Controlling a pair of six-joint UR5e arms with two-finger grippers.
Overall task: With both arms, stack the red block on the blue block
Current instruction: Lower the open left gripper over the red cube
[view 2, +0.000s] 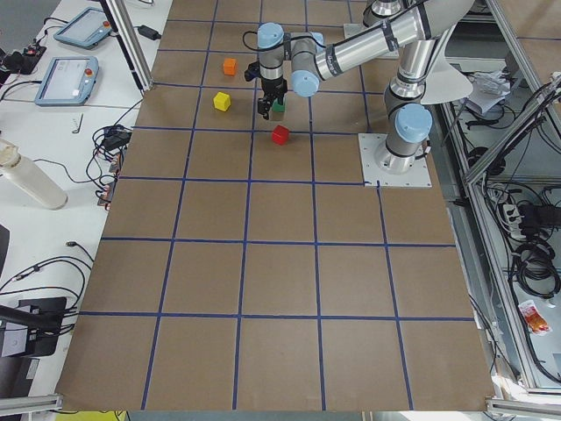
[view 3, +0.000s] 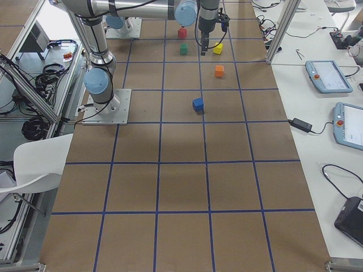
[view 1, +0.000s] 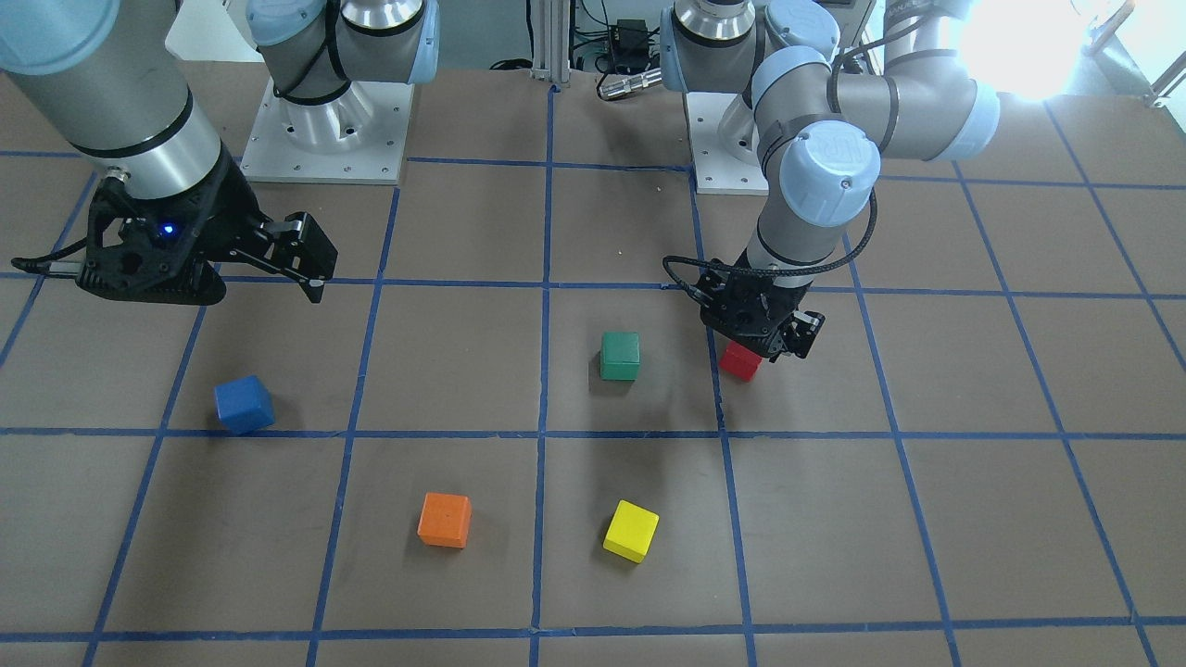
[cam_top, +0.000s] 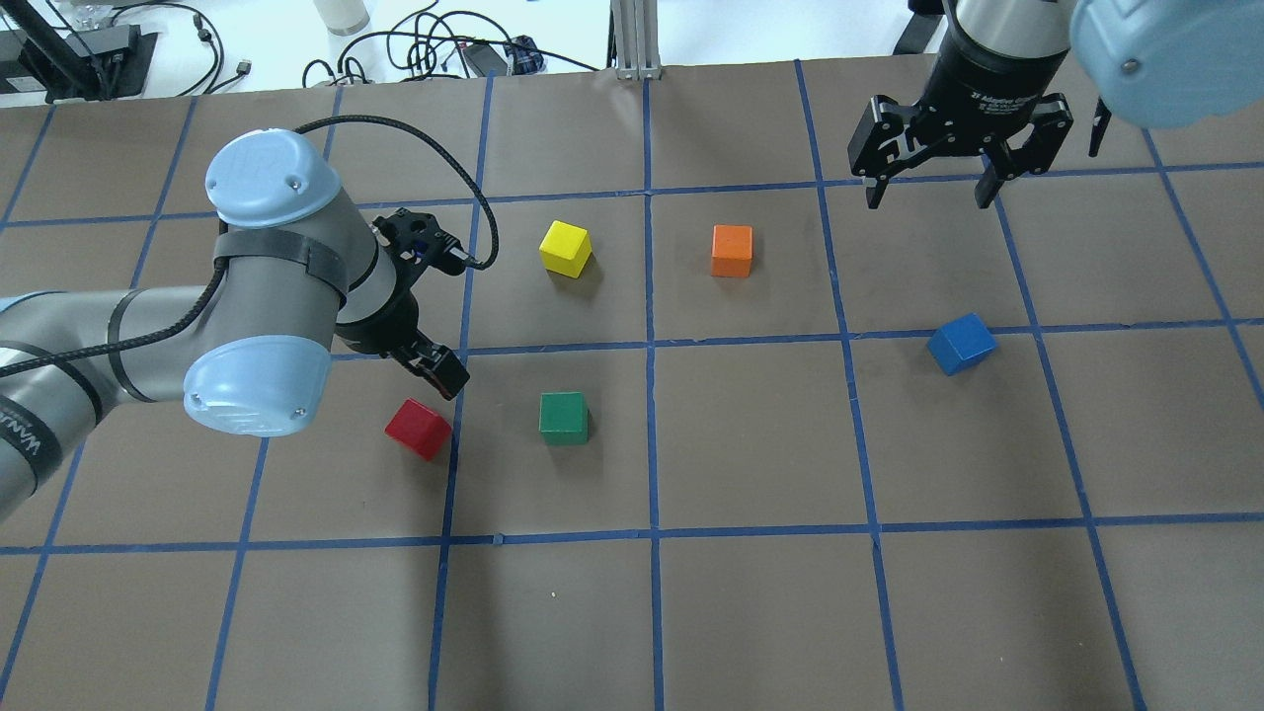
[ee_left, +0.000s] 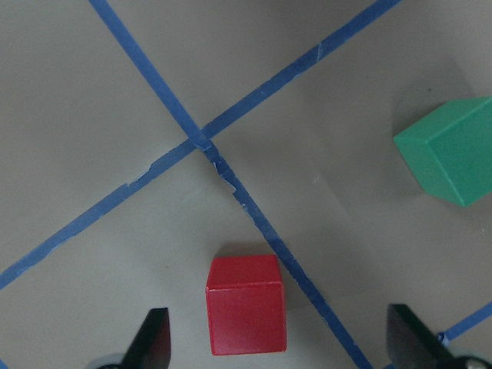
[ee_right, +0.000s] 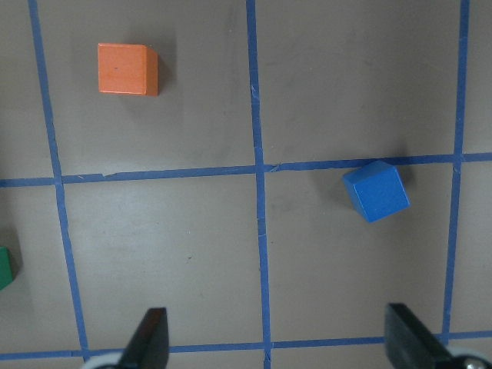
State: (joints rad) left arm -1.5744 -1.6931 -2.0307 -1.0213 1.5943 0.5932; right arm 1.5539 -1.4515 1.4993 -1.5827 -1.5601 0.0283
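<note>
Two grippers, both spread apart. The left gripper [view 1: 771, 337] hovers over the red block [cam_top: 418, 429], which sits in the lower left of the overhead view. In the left wrist view its fingers [ee_left: 150, 342] stand wide on both sides of the red block and do not touch it. The right gripper [cam_top: 928, 188] hangs in the upper right, well apart from the blue block [cam_top: 961, 343], which lies at the right middle.

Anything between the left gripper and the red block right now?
Nothing visible. The left gripper is open above the red block, with only the green block near it in the wrist view. The green block sits off to one side, clear of the fingers.
</note>
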